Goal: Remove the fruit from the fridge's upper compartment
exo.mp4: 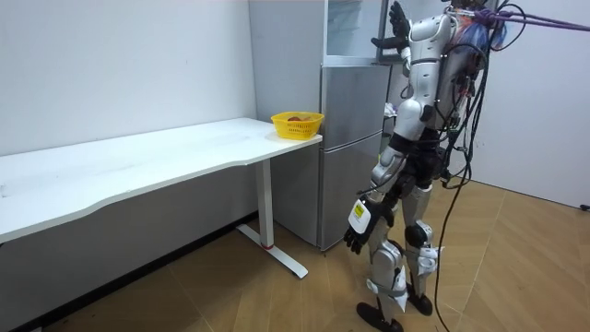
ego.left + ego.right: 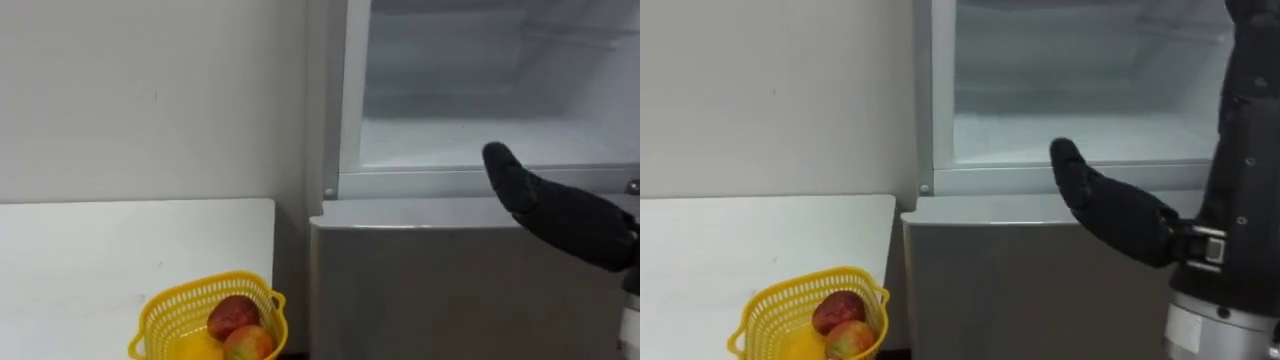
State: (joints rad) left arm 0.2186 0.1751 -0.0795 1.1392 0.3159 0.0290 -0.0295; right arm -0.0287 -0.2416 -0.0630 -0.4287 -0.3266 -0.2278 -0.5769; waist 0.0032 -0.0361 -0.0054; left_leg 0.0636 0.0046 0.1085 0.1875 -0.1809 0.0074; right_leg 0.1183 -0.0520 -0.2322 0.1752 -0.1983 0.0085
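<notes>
The upper fridge compartment [image 2: 480, 140] stands open in front of me, showing a white inner shelf and frosted walls. My right hand [image 2: 540, 205], in a black glove, is raised before the compartment's lower edge with its fingers straight and nothing in it. The right eye view has the same hand [image 2: 1110, 205] with its forearm coming in from the right. In the room view I stand upright facing the fridge [image 1: 355, 138], right hand [image 1: 398, 23] lifted with spread fingers at the upper compartment. My left hand [image 1: 358, 231] hangs by my thigh, fingers relaxed.
The silver lower fridge door [image 2: 450, 290] is closed below the open compartment. Left of the fridge a white table [image 2: 100, 250] holds a yellow basket [image 2: 165, 320] with red apples [image 2: 232, 315] and yellow fruit at its near corner. A white wall rises behind the table.
</notes>
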